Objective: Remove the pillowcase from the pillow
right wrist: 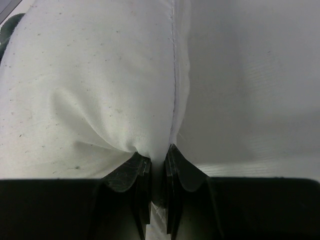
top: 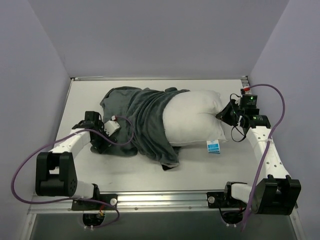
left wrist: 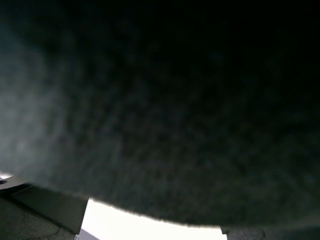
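Note:
The white pillow (top: pixel 192 120) lies across the middle of the table, its blue-and-white tag (top: pixel 214 146) at the near right corner. The dark grey pillowcase (top: pixel 135 122) is bunched over its left half. My right gripper (top: pixel 226 114) is shut on the pillow's right edge; in the right wrist view its fingers (right wrist: pixel 141 175) pinch the white fabric (right wrist: pixel 100 90) beside the seam. My left gripper (top: pixel 102 139) sits at the pillowcase's near left edge. In the left wrist view grey fabric (left wrist: pixel 160 100) fills the frame, with finger parts (left wrist: pixel 45 212) showing only at the bottom corners, wide apart.
The white table (top: pixel 200 167) has a metal rail along its near edge (top: pixel 165 197). Grey walls stand on three sides. Purple cables (top: pixel 125 135) loop from both arms, the left one lying over the pillowcase's edge.

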Robot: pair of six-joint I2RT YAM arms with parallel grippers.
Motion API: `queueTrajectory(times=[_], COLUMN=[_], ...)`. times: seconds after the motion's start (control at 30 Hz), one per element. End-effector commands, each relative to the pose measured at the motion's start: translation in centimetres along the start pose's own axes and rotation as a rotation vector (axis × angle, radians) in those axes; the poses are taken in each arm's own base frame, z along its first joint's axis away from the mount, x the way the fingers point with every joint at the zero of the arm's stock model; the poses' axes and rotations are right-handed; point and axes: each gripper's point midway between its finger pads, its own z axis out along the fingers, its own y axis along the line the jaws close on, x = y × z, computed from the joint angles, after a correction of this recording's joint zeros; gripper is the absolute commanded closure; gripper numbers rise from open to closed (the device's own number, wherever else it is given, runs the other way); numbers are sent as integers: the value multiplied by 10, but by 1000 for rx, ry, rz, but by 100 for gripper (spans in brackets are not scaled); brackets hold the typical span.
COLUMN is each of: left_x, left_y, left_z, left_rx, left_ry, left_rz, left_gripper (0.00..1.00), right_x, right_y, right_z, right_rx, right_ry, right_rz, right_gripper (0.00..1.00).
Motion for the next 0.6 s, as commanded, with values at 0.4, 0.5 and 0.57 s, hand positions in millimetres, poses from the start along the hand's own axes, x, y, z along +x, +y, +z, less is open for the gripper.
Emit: queueTrajectory(times=[0.4,0.5,0.57], left_x=[42,64,78], left_y=[153,203,219], left_z=[-56,-117,-162], left_rx=[-388,-537,-616], left_ry=[-71,-97,-111], left_rz=[-441,-549,-611], left_gripper=[98,98,98], right_x=[-88,-108,-117], right_y=[-83,-105,-118], right_z=[-37,-50,-56], right_rx=[124,167,180], right_ry=[-313,-389,-423], right_rz=[220,297,332], right_gripper=[100,100,100])
